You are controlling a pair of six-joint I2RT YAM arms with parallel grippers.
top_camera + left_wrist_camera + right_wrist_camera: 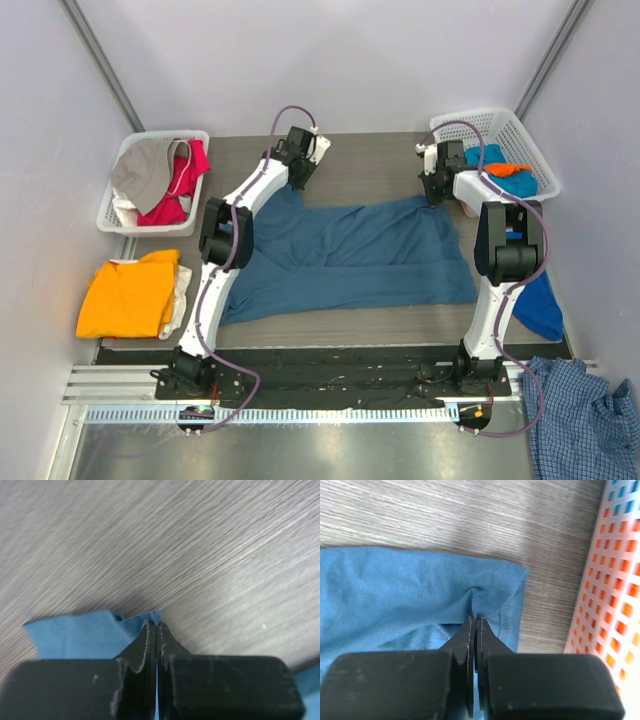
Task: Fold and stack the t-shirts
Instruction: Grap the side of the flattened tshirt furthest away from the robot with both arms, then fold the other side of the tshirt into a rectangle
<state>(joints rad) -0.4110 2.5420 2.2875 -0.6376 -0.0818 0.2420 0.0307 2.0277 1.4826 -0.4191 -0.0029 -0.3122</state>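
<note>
A large dark teal-blue t-shirt [350, 262] lies spread across the middle of the table. My left gripper [292, 185] pinches its far left corner; in the left wrist view the gripper [155, 625] is shut on a small peak of blue cloth [80, 635]. My right gripper [437, 195] holds the far right corner. Seen from the right wrist, the gripper [475, 620] is shut on a bunched fold near the hemmed edge [505, 605]. A folded orange t-shirt [128, 293] rests at the left on a white cloth.
A white mesh basket [120, 195] at the far left holds grey and red garments. Another basket [530, 150] at the far right holds turquoise and orange ones; its wall [615, 580] stands close to my right gripper. A checked shirt [585, 415] lies at the near right.
</note>
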